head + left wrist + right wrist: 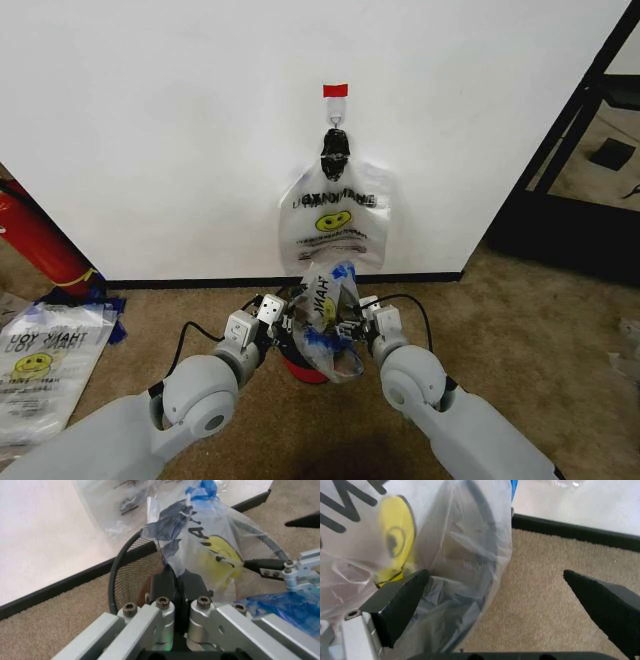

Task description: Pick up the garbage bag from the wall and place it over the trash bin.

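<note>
The garbage bag [327, 318] sat crumpled over the trash bin [312, 368], just in front of the wall [180, 130] and between both arms. The left wrist view showed what the head view could not: the left gripper [177, 578] was clamped on a fold of the bag above the bin's mesh rim [131, 577]. The right wrist view showed the right gripper [512, 592] spread wide, holding nothing, one finger [400, 600] against the plastic. The head view took in the bunched bags [335, 215] hanging above the bin under a black clip [335, 150], and the flat stack [40, 365] off to its left.
</note>
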Tool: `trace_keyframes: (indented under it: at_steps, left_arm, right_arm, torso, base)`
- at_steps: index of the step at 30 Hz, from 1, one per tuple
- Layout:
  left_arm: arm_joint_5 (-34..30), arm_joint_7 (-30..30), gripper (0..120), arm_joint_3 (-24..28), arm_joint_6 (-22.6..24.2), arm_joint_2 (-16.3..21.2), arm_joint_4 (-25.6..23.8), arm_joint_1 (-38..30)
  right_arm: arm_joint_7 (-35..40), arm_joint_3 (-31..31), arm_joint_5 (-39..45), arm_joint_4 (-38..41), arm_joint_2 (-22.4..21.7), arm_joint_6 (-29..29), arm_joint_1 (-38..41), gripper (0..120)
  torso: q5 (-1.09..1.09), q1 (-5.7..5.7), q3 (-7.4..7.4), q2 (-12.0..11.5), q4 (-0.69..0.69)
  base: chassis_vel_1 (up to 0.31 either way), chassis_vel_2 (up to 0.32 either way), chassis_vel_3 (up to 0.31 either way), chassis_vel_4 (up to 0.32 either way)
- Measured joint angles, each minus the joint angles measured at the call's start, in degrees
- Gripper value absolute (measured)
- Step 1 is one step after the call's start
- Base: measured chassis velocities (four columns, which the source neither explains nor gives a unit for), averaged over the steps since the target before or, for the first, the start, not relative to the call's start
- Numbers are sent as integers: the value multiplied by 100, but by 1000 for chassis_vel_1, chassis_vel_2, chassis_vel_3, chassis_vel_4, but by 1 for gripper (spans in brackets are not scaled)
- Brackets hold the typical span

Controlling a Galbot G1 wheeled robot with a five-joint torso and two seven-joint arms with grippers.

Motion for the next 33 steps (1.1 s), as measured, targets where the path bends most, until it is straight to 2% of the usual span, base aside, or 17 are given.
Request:
trace_keyframes:
  at_steps: [13,28,33]
  left_arm:
    - [120,26,0,-180,-74,58,-10,174]
    - [149,13,0,-280,-111,103,13,188]
    - [153,12,0,-332,-126,147,-19,225]
  right_arm:
    - [494,34,711,-107,-9,-38,43,97]
    - [743,50,841,-226,-26,-29,44,98]
    - [970,54,1185,-231,13,-29,95,99]
  torso:
    - [0,0,0,0,1]
    - [0,0,0,0,0]
    - [0,0,0,0,0]
  base:
    - [0,0,0,0]
    - [0,0,0,0]
    - [0,0,0,0]
